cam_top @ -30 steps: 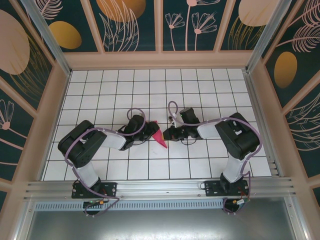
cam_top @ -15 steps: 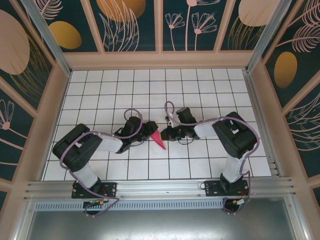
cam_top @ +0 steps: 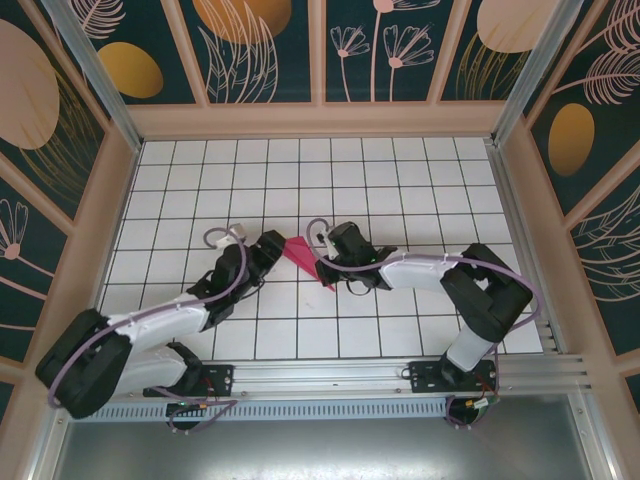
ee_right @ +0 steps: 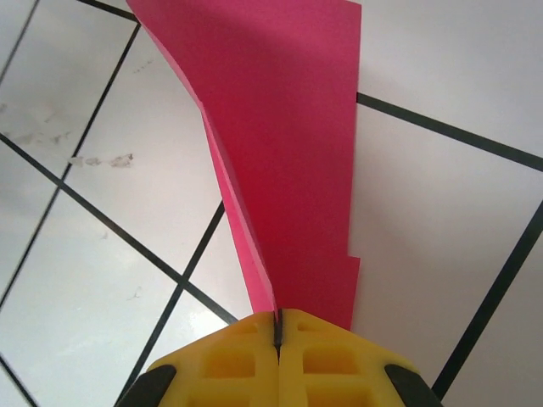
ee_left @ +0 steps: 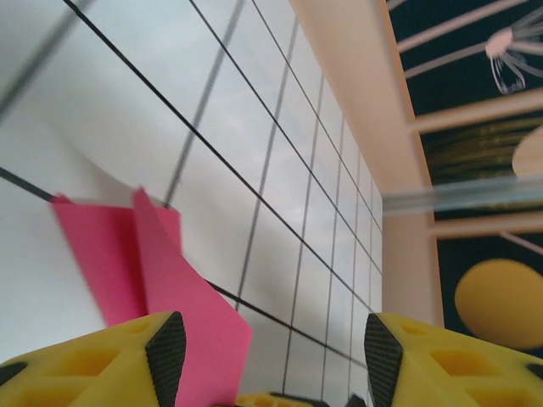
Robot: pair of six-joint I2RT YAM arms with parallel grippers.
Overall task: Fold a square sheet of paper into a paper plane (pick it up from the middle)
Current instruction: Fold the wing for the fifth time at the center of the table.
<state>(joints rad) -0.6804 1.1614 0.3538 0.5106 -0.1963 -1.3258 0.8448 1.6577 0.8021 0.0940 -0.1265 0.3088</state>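
The white gridded counter (cam_top: 400, 180) spans the floor of the walled cell. Seen from above, the left arm (cam_top: 160, 320) stretches from its base toward 1 o'clock, low over the tiles. The right arm (cam_top: 440, 270) bends from its base toward 10 o'clock. The two meet near the middle of the counter.

The left claw (cam_top: 272, 248) sits at 9 o'clock of the paper plane (cam_top: 303, 258). In its wrist view the left claw (ee_left: 271, 356) stands wide, its yellow fingers (ee_left: 161, 352) well apart with nothing clamped between them. The pink sheet (ee_left: 161, 280) lies just beside its left finger.

The right claw (cam_top: 324, 266) is at 3 o'clock of the plane. In its wrist view the right claw (ee_right: 277, 326) is pressed closed, pinching the folded edge of the plane (ee_right: 280, 153) between its pads.

The plane itself is a narrow magenta dart. From above, its broad end points to 10 o'clock and its tip to 5 o'clock.
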